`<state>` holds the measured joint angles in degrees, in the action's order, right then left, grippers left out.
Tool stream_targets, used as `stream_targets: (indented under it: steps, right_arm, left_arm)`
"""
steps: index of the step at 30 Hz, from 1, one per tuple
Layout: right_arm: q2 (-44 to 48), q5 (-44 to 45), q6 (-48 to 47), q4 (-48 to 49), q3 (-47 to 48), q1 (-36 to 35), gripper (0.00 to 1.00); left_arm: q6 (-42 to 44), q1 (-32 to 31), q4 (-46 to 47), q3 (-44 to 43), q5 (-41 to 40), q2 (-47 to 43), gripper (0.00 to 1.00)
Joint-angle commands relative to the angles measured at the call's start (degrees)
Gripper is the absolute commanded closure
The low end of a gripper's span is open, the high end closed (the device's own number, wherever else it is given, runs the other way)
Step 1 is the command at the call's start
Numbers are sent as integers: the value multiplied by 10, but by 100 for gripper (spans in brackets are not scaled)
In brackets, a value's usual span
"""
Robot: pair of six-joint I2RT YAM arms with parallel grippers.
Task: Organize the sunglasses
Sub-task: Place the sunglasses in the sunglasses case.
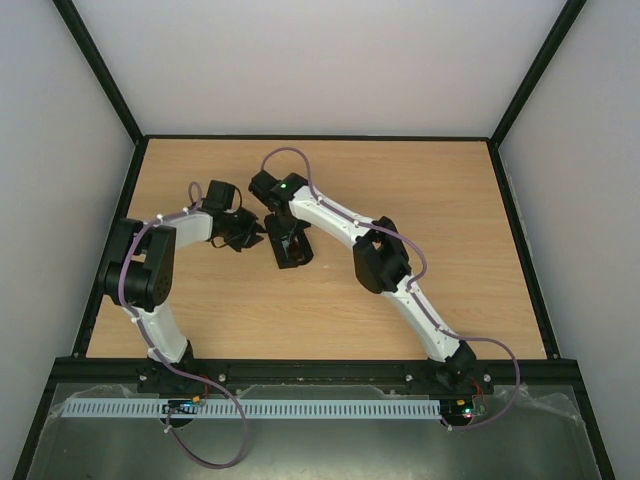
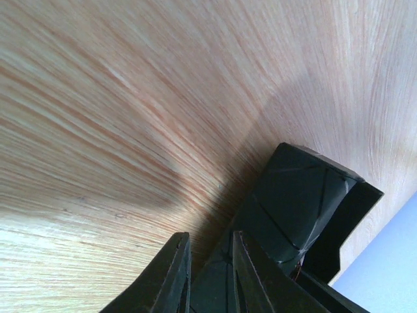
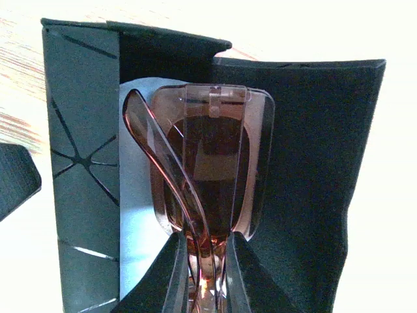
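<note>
The sunglasses [image 3: 212,169], brown-framed with amber lenses and folded temples, hang upright in my right gripper [image 3: 202,261], which is shut on them. They sit just above or inside the open black case [image 3: 313,163], in front of the light blue cloth [image 3: 137,215] that lines it. My left gripper [image 2: 208,274] is beside the black case [image 2: 303,202] and holds nothing. In the top view the left gripper [image 1: 243,232] and right gripper [image 1: 290,248] meet at the case [image 1: 292,260]; the sunglasses are hidden there.
The wooden table [image 1: 420,190] is bordered by a black frame and white walls. Both arms reach toward the middle left of the table, their grippers close together. No other loose objects show.
</note>
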<state>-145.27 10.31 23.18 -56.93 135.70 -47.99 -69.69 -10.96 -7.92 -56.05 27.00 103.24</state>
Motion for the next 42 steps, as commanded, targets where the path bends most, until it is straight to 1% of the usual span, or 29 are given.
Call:
stream_targets:
  steps: [1, 16, 24, 34, 42]
  right_arm:
    - [-22, -8, 11, -36, 18, -7, 99]
    - [-24, -42, 42, -19, 22, -10, 99]
    - [-27, -75, 75, -4, 20, -11, 99]
    - [-39, -68, 119, 3, 20, -10, 99]
    - [-39, -82, 128, 17, 20, -10, 99]
  left_arm:
    - [-3, -1, -2, 14, 7, -19, 78]
    - [0, -2, 4, 28, 12, -20, 78]
    - [4, -2, 0, 29, 12, -23, 78]
    - [16, -4, -11, 28, 14, -25, 78]
    - [24, -5, -17, 33, 15, -29, 78]
